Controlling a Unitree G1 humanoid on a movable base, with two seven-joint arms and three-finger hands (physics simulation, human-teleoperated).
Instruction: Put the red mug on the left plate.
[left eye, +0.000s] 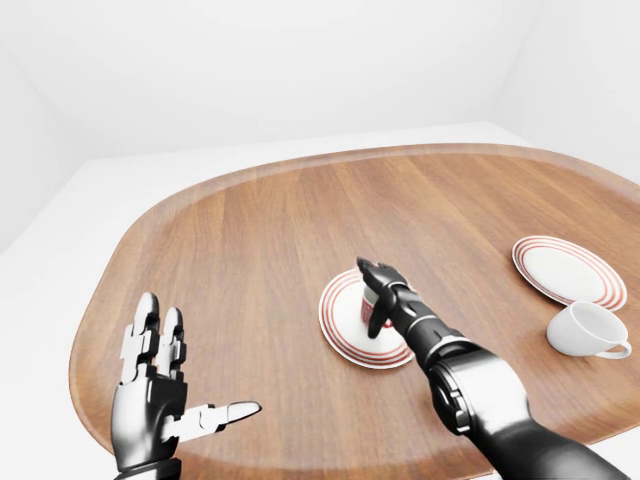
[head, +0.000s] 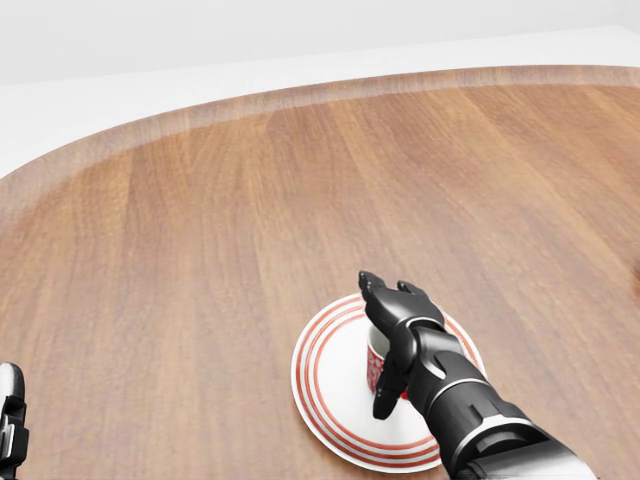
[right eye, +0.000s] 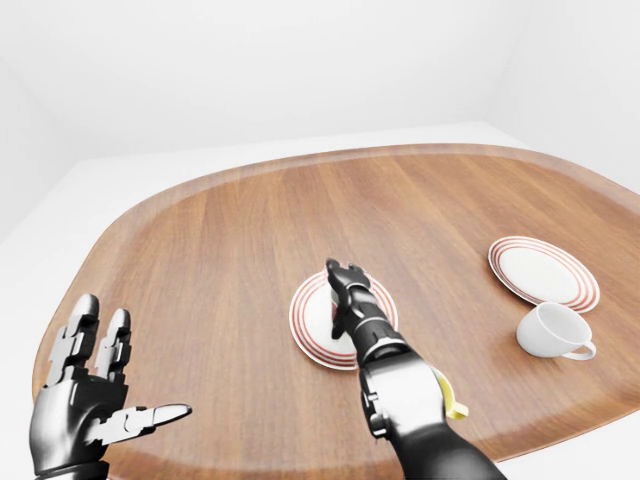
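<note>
Standing upright on the left plate (head: 330, 400), the red mug (head: 377, 368) has its long axis vertical and its mouth up; only a strip of its red-patterned side shows past the right hand (head: 392, 330), and its handle cannot be made out. The plate, white with red rings, lies flat on the wooden counter (head: 250, 220) and holds nothing else that can be seen.

The right hand hangs over the mug, forearm reaching in from the bottom right of the head view. Its fingers (head: 380, 290) are spread and stretched toward the view's top, above the rim, and the thumb hangs down beside the mug's side. They do not close round the mug; contact cannot be told.

A second ringed plate (left eye: 568, 271) lies well apart, toward the right of the left-eye view. It is bare. A white cup (left eye: 588, 331) stands upright on the counter just below it.

The left hand (left eye: 160, 395) is held palm-down at the lower left, fingers extended, holding nothing.
</note>
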